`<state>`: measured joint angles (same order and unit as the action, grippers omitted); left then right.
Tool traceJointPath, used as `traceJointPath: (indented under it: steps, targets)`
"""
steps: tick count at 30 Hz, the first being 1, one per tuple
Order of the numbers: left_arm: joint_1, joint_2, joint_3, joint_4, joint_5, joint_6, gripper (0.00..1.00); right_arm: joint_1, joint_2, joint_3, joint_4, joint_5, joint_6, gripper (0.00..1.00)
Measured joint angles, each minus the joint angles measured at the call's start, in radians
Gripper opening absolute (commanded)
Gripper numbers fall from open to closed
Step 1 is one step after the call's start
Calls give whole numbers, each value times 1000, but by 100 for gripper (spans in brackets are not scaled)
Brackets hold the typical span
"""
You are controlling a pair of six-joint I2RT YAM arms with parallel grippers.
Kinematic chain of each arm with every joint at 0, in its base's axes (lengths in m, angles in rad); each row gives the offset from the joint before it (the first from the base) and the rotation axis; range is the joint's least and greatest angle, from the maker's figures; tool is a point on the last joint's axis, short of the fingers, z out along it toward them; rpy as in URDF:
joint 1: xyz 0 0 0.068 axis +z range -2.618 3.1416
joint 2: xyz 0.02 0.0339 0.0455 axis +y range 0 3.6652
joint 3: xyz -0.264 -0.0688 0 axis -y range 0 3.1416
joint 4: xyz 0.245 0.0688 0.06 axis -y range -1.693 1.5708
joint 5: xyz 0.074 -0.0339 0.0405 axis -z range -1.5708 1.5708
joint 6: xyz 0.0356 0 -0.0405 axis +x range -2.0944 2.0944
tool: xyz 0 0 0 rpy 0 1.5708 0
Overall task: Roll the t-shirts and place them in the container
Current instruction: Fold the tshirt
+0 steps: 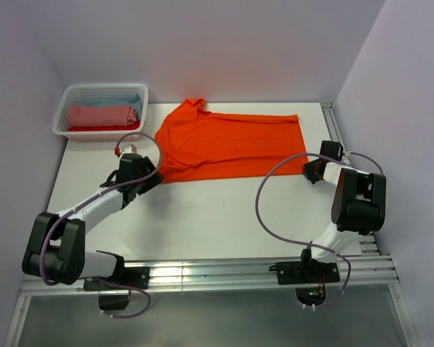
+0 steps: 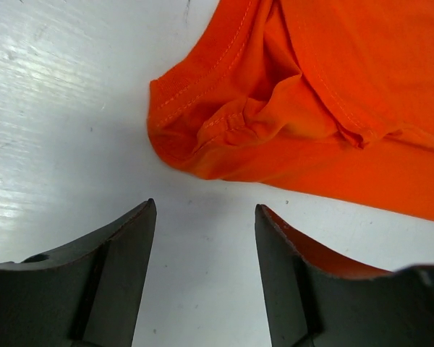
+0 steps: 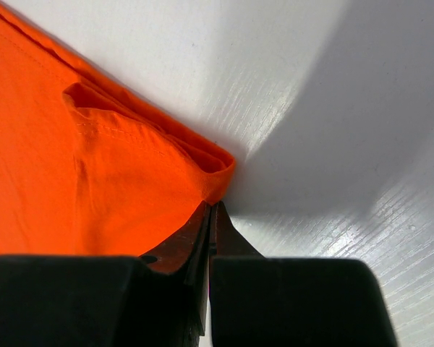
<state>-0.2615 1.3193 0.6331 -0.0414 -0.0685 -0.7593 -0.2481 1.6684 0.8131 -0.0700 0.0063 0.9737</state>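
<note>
A bright orange t-shirt (image 1: 231, 144) lies folded lengthwise across the far half of the table, collar end to the left. My left gripper (image 1: 153, 179) sits at its near left corner, open. In the left wrist view the gripper (image 2: 206, 204) has bare table between its fingers, and the bunched shirt edge (image 2: 224, 137) lies just beyond the tips. My right gripper (image 1: 309, 172) is at the near right corner. In the right wrist view the gripper (image 3: 211, 206) is shut, with the shirt's folded corner (image 3: 213, 177) pinched at its tips. A salmon-pink roll (image 1: 101, 116) and light blue cloth (image 1: 130, 101) lie in the basket.
The white lattice basket (image 1: 60, 124) stands at the far left corner, against the wall. Walls close in on the left, the back and the right. A metal rail (image 1: 202, 271) runs along the near edge, by the arm bases.
</note>
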Motion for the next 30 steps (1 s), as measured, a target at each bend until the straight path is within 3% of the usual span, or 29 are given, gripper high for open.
traceJointPath:
  steps: [16, 19, 22, 23, 26, 30]
  targets:
    - [-1, 195, -9, 195, 14, -78, 54, -8, 0, 0, 3, -15, -3, 0]
    - [9, 208, -8, 199, -7, -82, 47, -8, 0, 0, 3, -15, -3, 0]
    - [30, 232, 8, 203, -21, -90, 35, -8, 0, 0, 3, -15, -3, 0]
    - [35, 248, 16, 211, -23, -94, 23, -8, 0, 0, 3, -15, -3, 0]
    - [45, 280, 28, 231, -23, -94, 0, -9, 0, 0, 3, -16, -3, 0]
    - [45, 282, 47, 202, -24, -84, 0, -10, -3, -3, -3, -16, 1, 0]
